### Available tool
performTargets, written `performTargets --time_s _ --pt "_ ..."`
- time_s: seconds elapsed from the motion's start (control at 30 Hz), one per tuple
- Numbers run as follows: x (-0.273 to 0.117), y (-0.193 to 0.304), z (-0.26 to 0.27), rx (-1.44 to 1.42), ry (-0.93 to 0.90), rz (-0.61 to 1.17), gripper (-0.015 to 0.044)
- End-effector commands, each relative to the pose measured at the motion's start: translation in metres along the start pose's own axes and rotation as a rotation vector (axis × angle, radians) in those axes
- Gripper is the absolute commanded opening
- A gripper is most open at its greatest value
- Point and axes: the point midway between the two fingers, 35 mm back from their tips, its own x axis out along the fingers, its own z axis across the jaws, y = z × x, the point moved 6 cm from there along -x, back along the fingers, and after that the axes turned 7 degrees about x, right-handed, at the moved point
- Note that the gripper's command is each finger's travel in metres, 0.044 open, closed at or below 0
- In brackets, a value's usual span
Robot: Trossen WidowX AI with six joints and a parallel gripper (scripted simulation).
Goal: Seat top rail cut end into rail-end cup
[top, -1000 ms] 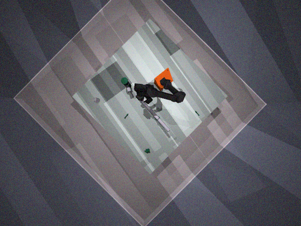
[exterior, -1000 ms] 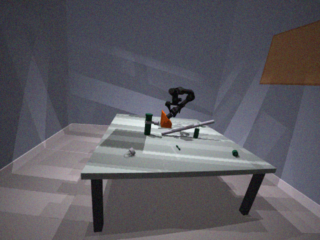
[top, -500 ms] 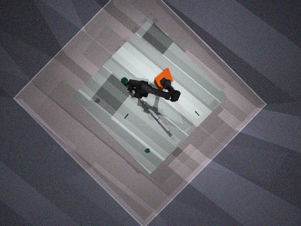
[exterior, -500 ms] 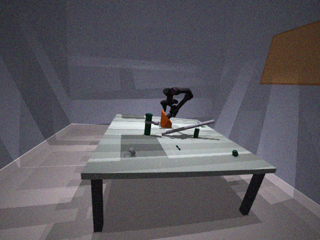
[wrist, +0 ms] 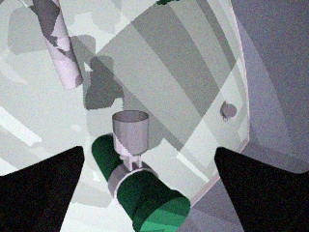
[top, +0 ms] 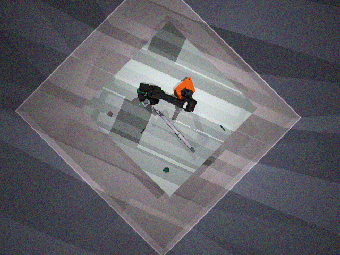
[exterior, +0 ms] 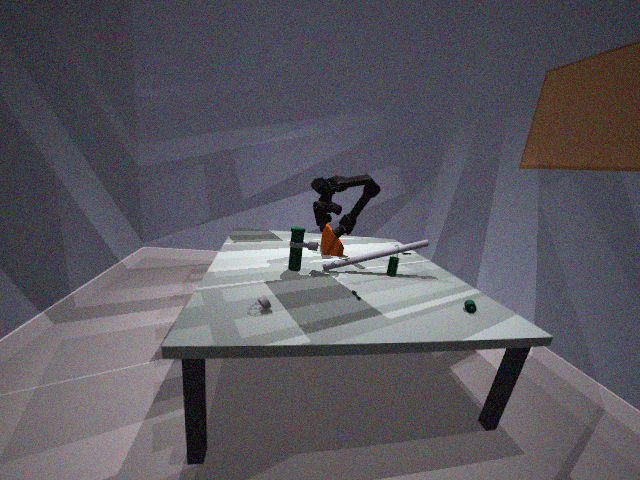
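Note:
The big green post stands upright. Its grey brace band sits high, below the post cap. The grey rail-end cup hangs on the band, its mouth empty. The pale rail slopes through the loop cap at the small green post; its cut end is low, apart from the cup and below it. My gripper is open and empty above the post and cup, not touching the rail. Its fingertips are too small to judge in the exterior view.
The orange base is behind the rail. A loose grey cap, a small green bolt, a green piece and a thin green part lie on the table.

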Motion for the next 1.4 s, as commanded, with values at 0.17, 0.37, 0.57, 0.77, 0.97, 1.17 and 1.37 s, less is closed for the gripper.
performTargets --time_s 0.17,0.37,0.57,0.77,0.97,1.17,1.37 --pt "0.006 0.004 -0.002 -0.057 0.01 0.011 0.044" --pt "0.047 0.008 0.021 -0.057 0.01 0.01 0.044" --pt "0.049 0.009 0.022 -0.057 0.01 0.01 0.044" --pt "0.057 0.009 0.021 -0.058 0.01 0.01 0.044" --pt "0.067 0.009 0.021 -0.058 0.01 0.011 0.044" --pt "0.077 0.009 0.02 -0.058 0.01 0.011 0.044" --pt "0.087 0.009 0.02 -0.058 0.01 0.011 0.044"
